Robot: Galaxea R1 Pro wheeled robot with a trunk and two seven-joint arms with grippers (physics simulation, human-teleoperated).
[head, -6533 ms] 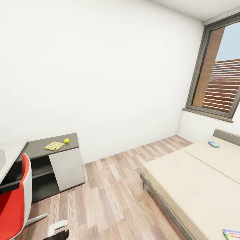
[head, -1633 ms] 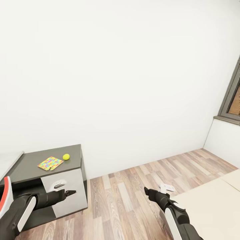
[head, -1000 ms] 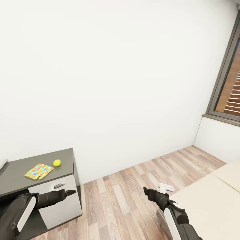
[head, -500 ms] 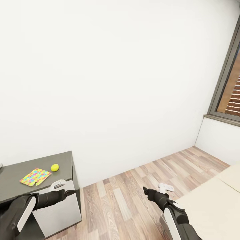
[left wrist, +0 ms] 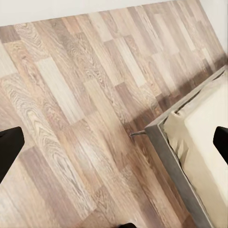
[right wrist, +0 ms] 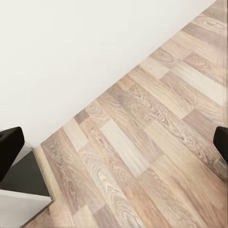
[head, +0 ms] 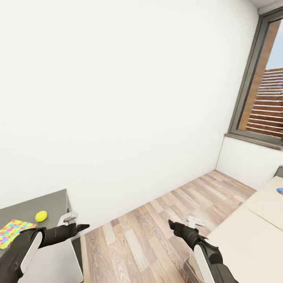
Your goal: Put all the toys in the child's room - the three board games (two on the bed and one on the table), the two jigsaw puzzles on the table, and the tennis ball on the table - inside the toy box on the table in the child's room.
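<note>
**A:** Jaw state?

**B:** Both spread wide, nothing between them. In each wrist view the dark fingertips sit at opposite edges with only floor in the gap. Left gripper (head: 80, 226) and right gripper (head: 171, 225) are held out ahead at about the same height, forearms tucked in. Reads as a carry pose for driving, not a reach.

**A:** What's under them?

**B:** Wood-plank floor (head: 157, 224). Left wrist view looks down at the corner of the bed (left wrist: 199, 137), grey frame with beige mattress. Right wrist view catches floor, white wall, and a dark grey bit of the table (right wrist: 21, 178).

**A:** Toys?

**B:** Tennis ball (head: 41, 216) and one jigsaw puzzle (head: 11, 232) lie on the table's (head: 55, 198) low dark section, just beside each other, behind the left arm. The puzzle is cut by the frame edge. A small blue item (head: 280, 190) sits far up the bed (head: 251, 236) near the window (head: 261, 98), likely a small rounded case, not the board game.

**A:** Toy box?

**B:** Can't place it from these views.

**A:** Why is nothing gripped?

**B:** My read: robot is in transit between table and bed, so hands are kept empty and open for the next pick. Task looks barely started: ball and puzzle not boxed.
</note>
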